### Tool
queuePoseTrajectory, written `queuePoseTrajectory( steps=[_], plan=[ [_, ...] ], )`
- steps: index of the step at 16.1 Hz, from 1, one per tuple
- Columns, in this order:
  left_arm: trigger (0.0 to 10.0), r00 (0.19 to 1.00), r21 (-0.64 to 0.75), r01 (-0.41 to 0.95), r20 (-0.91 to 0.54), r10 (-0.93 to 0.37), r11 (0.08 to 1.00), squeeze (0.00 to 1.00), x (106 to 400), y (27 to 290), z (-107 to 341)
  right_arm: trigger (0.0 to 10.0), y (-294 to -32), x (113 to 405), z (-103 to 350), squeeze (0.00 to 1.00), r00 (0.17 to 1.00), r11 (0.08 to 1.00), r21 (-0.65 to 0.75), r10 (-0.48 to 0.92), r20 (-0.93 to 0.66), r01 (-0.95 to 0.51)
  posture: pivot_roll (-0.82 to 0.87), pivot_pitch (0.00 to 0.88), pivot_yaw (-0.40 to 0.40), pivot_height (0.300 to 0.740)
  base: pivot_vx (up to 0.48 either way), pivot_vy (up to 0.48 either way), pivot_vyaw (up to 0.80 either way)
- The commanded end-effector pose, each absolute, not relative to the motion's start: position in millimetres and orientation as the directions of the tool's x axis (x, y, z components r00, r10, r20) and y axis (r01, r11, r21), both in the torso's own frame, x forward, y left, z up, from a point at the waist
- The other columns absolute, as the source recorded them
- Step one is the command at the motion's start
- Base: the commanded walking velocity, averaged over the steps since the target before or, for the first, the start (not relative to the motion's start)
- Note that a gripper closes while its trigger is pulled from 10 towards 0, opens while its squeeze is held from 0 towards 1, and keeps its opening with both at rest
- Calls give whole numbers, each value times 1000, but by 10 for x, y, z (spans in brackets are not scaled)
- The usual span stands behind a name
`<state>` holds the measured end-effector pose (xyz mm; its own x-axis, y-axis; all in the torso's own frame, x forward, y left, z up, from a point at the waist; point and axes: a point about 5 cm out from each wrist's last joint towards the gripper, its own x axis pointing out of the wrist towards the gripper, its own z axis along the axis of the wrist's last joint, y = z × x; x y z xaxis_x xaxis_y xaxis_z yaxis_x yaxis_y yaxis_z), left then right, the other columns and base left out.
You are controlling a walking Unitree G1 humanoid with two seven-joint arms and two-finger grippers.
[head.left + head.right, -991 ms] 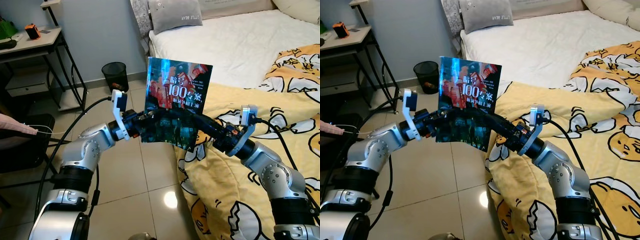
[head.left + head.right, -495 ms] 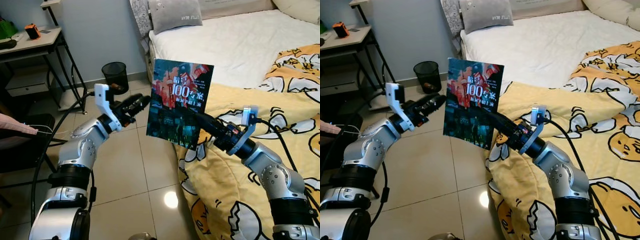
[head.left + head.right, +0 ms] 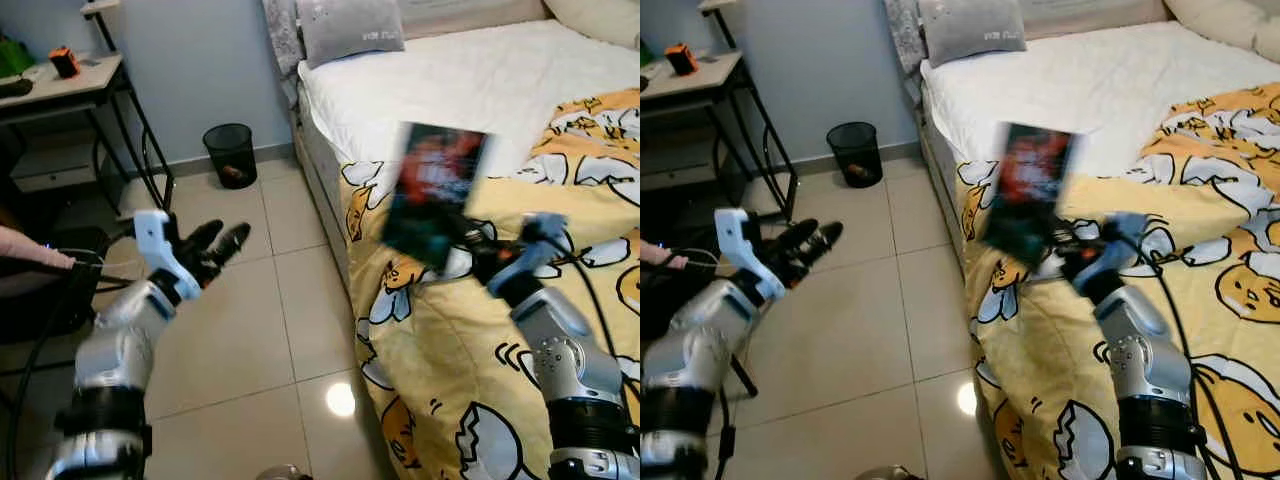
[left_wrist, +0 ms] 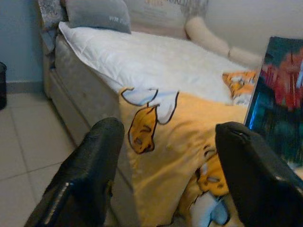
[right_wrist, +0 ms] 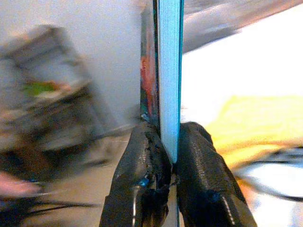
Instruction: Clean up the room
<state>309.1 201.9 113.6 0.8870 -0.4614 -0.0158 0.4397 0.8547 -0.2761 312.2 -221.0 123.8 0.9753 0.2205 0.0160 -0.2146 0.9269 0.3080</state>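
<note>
One book between right jaws.

No text I can read rn. Book cover in my right gripper too blurred, just red/teal smear. Grey pillow on bed has small print, too tiny to make out.
</note>
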Motion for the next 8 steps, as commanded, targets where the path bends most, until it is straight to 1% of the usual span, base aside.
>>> queuePoseTrajectory(
  steps=[1,2,3,4,5,6,7,8],
  plan=[
    [10000,868,-174,486,-21,-497,856,1000,3078,1866,1177,0,-2282,3196,1379,0,994,970,216,101,52,-110,64,0,62,740,0,0,0],
    [10000,858,-95,507,-41,-512,857,1000,3037,1761,1142,0,-2334,3207,1379,0,999,994,109,15,45,-20,69,0,53,740,0,0,0],
    [10000,869,-73,488,-48,-492,870,576,3005,1706,1098,0,-2379,3207,1349,0,995,996,-11,-92,26,92,55,0,58,740,0,0,0],
    [10000,876,-64,477,-54,-480,877,455,2990,1692,1077,0,-2404,3200,1335,0,989,988,-59,-143,24,145,55,0,59,740,0,0,0],
    [10000,886,-30,453,-92,-454,891,137,2960,1677,1026,0,-2447,3174,1338,0,970,953,-181,-237,45,242,48,0,62,740,0,0,0],
    [10000,890,-15,443,-112,-441,897,0,2949,1676,998,0,-2453,3161,1346,0,964,940,-217,-257,61,265,44,0,65,740,0,0,0],
    [10000,886,10,444,-149,-438,896,0,2929,1662,942,0,-2433,3134,1361,0,959,918,-277,-266,102,284,38,0,68,740,0,0,0],
    [10000,881,11,453,-158,-446,891,0,2898,1642,907,0,-2394,3091,1368,0,952,873,-380,-265,153,305,32,0,75,740,0,0,0]
  ],
)
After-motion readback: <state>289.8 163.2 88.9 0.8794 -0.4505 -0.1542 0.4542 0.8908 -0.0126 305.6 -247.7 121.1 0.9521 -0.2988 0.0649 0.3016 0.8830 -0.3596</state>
